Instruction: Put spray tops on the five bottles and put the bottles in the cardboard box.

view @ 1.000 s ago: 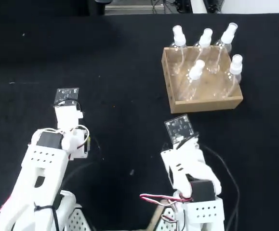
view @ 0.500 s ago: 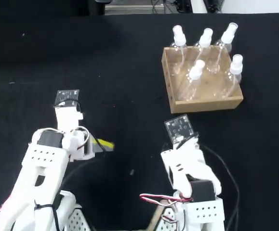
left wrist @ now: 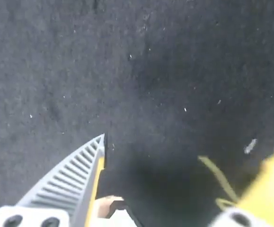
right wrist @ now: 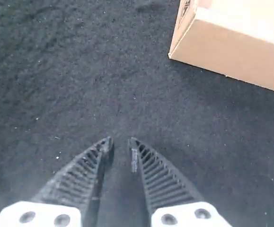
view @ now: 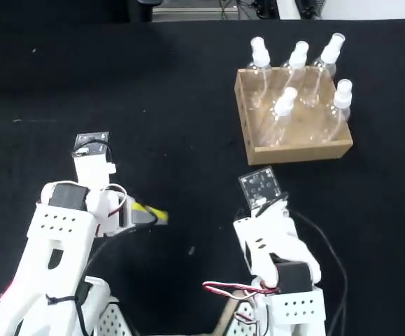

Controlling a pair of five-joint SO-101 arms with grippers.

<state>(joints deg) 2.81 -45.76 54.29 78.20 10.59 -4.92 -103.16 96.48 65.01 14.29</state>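
Here five clear plastic bottles with white spray tops stand inside the brown cardboard box, far right, beyond the right gripper, closed and empty; the left gripper gapes, farther left.

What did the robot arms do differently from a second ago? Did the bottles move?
The left end effector opened, its yellow-tipped finger swinging out sideways, and that arm shifted slightly. It took hold of nothing. The right end effector, the five bottles with their spray tops on and the cardboard box stayed where they were.
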